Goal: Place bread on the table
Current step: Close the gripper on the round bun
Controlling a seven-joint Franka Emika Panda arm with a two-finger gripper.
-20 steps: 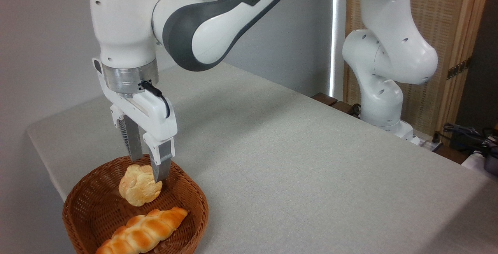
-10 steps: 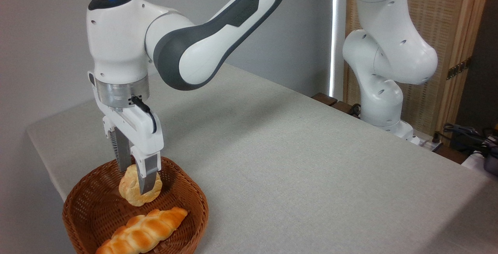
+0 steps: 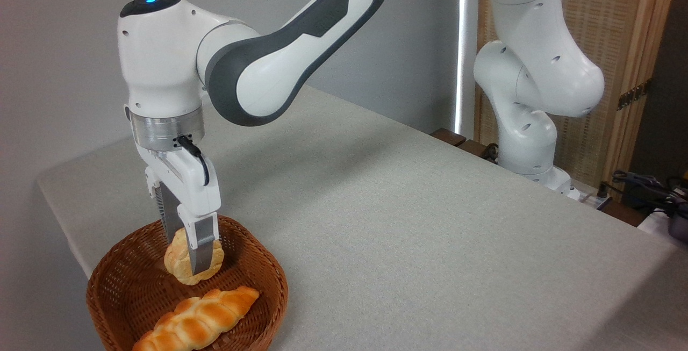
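Only just begun: pincer [image 3: 189, 257] down around the bread [image 3: 193, 262] in the basket [image 3: 129, 286] at the bench's [image 3: 408, 222] near-left corner, squeezing or not hard to tell, lift and move to bare bench left.

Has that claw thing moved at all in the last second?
Yes. The end effector has dropped lower and shifted left against the fixed wicker basket; its fingers now straddle the bread.
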